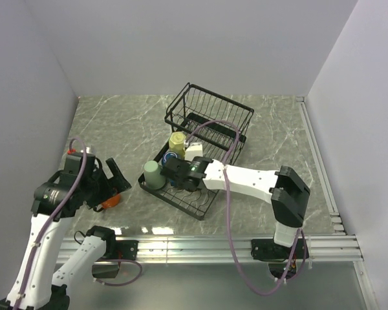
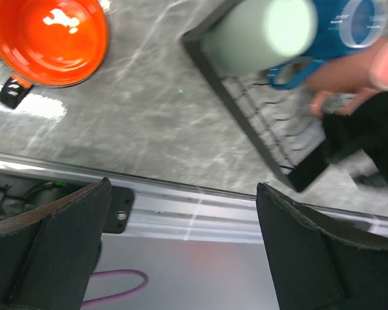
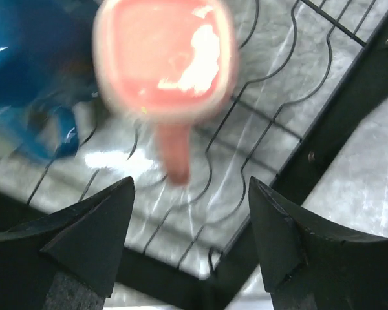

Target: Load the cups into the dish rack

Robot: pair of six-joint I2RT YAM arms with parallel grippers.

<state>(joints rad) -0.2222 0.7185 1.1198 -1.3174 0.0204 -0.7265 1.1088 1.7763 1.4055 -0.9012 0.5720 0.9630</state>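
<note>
Jaws wide above marbled grey table (image 1: 278, 129)

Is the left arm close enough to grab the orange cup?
Probably yes. The orange cup sits alone on the table right beside the open left gripper, and nothing blocks the way.

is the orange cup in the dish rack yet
Out: the orange cup sits on the marble tabletop, apart from the dish rack.

no readable text or labels anywhere
</note>
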